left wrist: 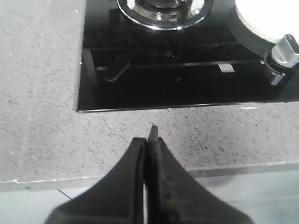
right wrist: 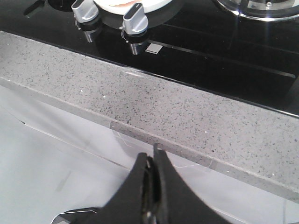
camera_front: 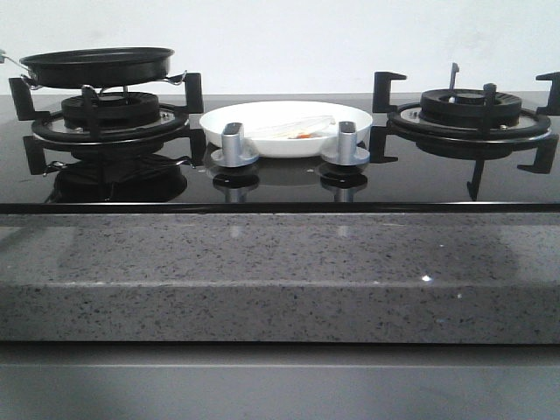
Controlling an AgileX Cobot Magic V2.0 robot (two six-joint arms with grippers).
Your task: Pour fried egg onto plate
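Observation:
The white plate [camera_front: 286, 125] sits on the black hob between the two burners, behind two silver knobs. The fried egg [camera_front: 300, 132] lies in it, pale with an orange yolk spot. The black frying pan [camera_front: 96, 65] rests on the left burner. A piece of the plate's rim also shows in the left wrist view [left wrist: 261, 23] and the right wrist view [right wrist: 135, 3]. My left gripper [left wrist: 150, 140] is shut and empty above the grey stone counter, in front of the hob's left part. My right gripper [right wrist: 152, 161] is shut and empty, off the counter's front edge. Neither gripper shows in the front view.
Two silver knobs [camera_front: 234, 144] [camera_front: 346, 142] stand in front of the plate. The right burner [camera_front: 468, 112] has black pan supports and no pan. The speckled grey counter [camera_front: 280, 262] runs across the front. The pan's handle [camera_front: 7, 59] points off to the left.

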